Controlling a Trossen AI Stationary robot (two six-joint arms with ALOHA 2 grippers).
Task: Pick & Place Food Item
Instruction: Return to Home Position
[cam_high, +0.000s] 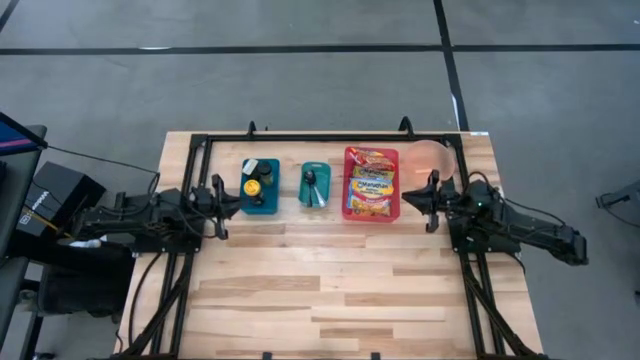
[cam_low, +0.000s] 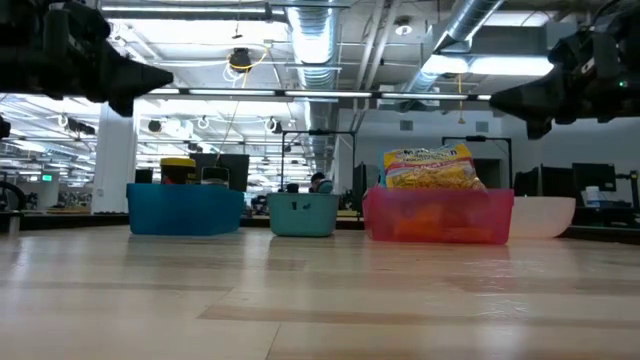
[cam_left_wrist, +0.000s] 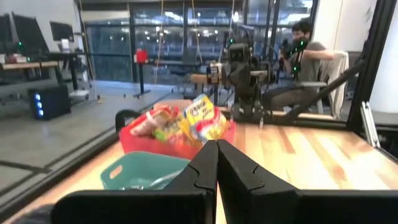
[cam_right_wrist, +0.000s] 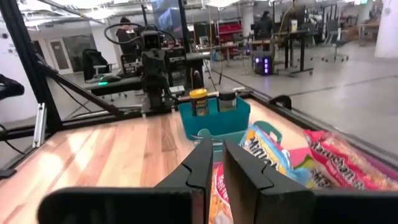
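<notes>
A red bin (cam_high: 371, 184) at the table's far side holds yellow and red food packets (cam_high: 370, 180), which stick up above its rim in the low view (cam_low: 430, 168). My left gripper (cam_high: 224, 196) is shut and empty, raised above the table just left of the dark teal bin (cam_high: 260, 187). My right gripper (cam_high: 408, 197) is shut and empty, raised just right of the red bin. The packets show past the right gripper's fingers in the right wrist view (cam_right_wrist: 267, 155) and farther off in the left wrist view (cam_left_wrist: 199, 121).
The dark teal bin holds two jars (cam_right_wrist: 199, 99). A small teal bin (cam_high: 314, 186) with a utensil stands between it and the red bin. A pale bowl (cam_high: 432, 158) sits at the far right. A black frame (cam_high: 300, 137) borders the table's far edge. A person (cam_left_wrist: 305, 50) sits beyond the table.
</notes>
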